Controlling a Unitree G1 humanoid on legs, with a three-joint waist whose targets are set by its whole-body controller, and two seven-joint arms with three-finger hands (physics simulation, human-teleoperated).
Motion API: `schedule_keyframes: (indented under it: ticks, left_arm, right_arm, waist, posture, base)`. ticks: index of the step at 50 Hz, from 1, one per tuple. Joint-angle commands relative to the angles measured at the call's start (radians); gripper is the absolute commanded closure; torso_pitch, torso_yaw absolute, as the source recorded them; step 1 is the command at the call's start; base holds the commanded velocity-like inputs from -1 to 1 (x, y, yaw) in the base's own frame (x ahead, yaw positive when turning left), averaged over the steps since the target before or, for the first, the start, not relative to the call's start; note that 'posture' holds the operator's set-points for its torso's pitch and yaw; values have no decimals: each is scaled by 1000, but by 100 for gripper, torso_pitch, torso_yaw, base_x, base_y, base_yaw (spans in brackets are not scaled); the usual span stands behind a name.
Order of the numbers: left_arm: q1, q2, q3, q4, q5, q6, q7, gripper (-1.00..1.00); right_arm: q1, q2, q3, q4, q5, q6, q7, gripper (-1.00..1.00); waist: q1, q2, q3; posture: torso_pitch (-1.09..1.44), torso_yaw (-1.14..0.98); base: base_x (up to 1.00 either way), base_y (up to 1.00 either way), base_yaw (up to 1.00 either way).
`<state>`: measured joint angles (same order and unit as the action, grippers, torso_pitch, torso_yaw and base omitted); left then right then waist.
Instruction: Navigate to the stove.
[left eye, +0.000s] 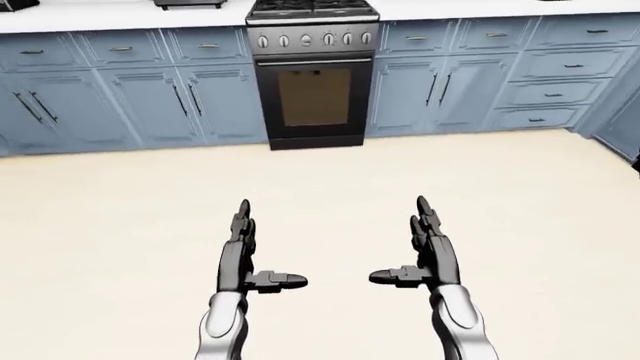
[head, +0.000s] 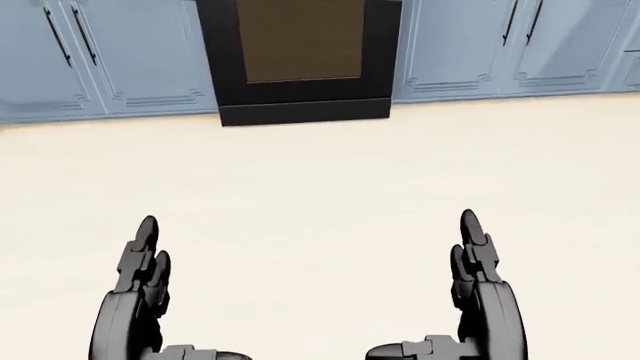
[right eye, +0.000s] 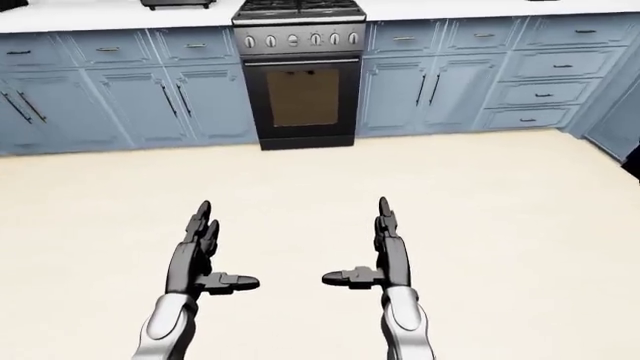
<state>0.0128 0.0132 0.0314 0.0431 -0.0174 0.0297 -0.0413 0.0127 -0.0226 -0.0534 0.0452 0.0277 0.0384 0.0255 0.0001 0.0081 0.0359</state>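
Cream floor (left eye: 320, 172) is filling most of each view, bare between the robot and the far wall.

Blue cabinets (left eye: 130, 97) are running across the 12 o'clock edge of the left-eye view, doors and drawers with dark bar handles, under a white countertop (left eye: 100, 13). The cabinet run is turning a corner at about 3 o'clock.

Stove (left eye: 313, 75) is standing in that cabinet run at 12 o'clock, slightly left of centre in both eye views. It is showing a black oven door with a brown window, a silver knob panel above it and dark burner grates on top. In the head view only the lower oven door and black base are showing, at 12 o'clock. Well apart from the hands; open floor between.

A dark item is sitting on the countertop at about 11 o'clock, cut by the frame; cannot tell what it is.

Left hand (left eye: 243, 255) is hanging over the floor at 7 o'clock, fingers extended and released, thumb pointing inward, grasping nothing.

Right hand (left eye: 428, 251) is at 5 o'clock, mirroring it: fingers straight and released, thumb inward, grasping nothing.
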Motion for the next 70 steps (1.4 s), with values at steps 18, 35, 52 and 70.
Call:
schedule_keyframes:
  ticks: [18,35,52,70]
  left_arm:
    - [-15,6,7,-38,-2,-31,4,-100]
    - [-15,6,7,-38,-2,-31,4,-100]
    - [-15,6,7,-38,-2,-31,4,-100]
    - [-15,6,7,-38,-2,-31,4,-100]
  right_arm:
    - [-16,2,7,-46,9,-24,1,-100]
    - [-21,1,5,-35,5,-30,2,-100]
    - [-17,3,7,-47,3,-22,-4,-100]
    - [-17,2,5,-46,4,-28,0,-100]
  waist:
    - [7,-24,-29]
    - [-1,-24,-10]
    - [-1,53,-1]
    - [-5,-34,-7]
  posture:
    - [0,0]
    - [0,0]
    - [0,0]
    - [0,0]
  base:
    - [0,0,7]
    - [8,0,0]
    - [15,0,0]
    - [22,0,0]
